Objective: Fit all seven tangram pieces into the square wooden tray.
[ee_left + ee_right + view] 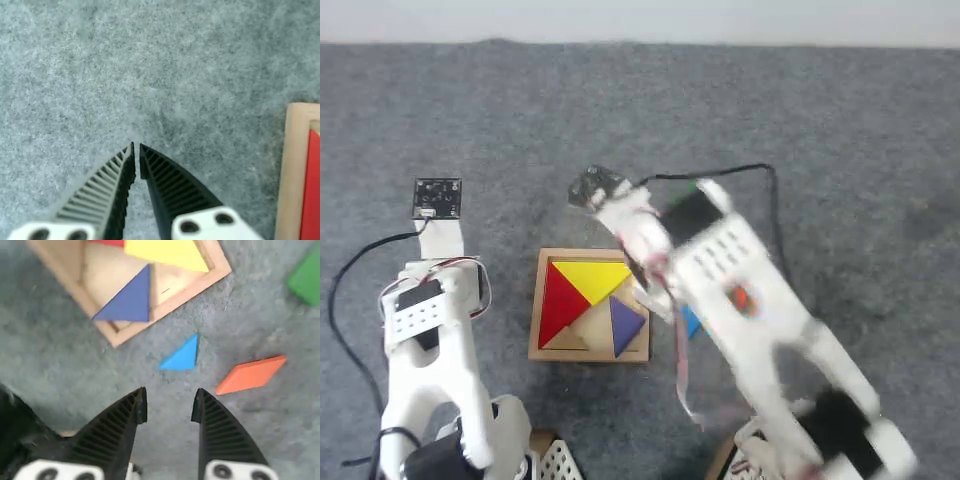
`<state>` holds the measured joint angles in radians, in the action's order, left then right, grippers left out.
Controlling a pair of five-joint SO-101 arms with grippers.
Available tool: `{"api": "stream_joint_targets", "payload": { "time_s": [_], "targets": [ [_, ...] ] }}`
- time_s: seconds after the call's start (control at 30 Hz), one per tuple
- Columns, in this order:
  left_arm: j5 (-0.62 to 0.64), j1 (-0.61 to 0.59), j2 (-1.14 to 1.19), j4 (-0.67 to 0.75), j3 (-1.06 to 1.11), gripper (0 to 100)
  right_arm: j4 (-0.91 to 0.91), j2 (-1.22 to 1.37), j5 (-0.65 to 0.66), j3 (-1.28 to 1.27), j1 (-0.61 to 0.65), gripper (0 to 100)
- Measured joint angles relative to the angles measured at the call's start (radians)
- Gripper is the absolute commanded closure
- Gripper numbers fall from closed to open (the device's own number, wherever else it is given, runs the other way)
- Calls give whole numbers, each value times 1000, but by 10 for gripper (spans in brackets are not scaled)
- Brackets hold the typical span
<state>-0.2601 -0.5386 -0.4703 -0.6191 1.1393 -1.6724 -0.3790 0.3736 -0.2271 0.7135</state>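
Observation:
The square wooden tray holds a red triangle, a yellow triangle and a dark blue triangle. In the right wrist view, a small light blue triangle, an orange parallelogram and a green piece lie on the carpet just outside the tray's corner. My right gripper hangs open and empty over the carpet, a short way from the light blue triangle. My left gripper is shut on nothing above the carpet, beside the tray's edge.
Grey carpet covers the table. The right arm slants over the tray's right side, covering the loose pieces there apart from bits of the light blue triangle and the orange parallelogram. The left arm stands left of the tray. A black cable loops behind.

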Motion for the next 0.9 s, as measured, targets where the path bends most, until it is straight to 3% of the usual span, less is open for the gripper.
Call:
{"api": "stream_joint_targets", "payload": {
  "time_s": [0.2, 0.3, 0.57, 0.7, 0.9],
  "targets": [
    [0, 0, 0, 0, 0, 985, 385, -575, 91, -517, 55, 850],
    [0, 0, 0, 0, 0, 985, 594, -735, 173, -789, 133, 854],
    [0, 0, 0, 0, 0, 987, 937, -583, 183, -997, 193, 989],
    [0, 0, 0, 0, 0, 985, 971, -457, 307, -993, 176, 936],
    [0, 0, 0, 0, 0, 985, 913, -279, 334, -893, 146, 857]
  ]
}}
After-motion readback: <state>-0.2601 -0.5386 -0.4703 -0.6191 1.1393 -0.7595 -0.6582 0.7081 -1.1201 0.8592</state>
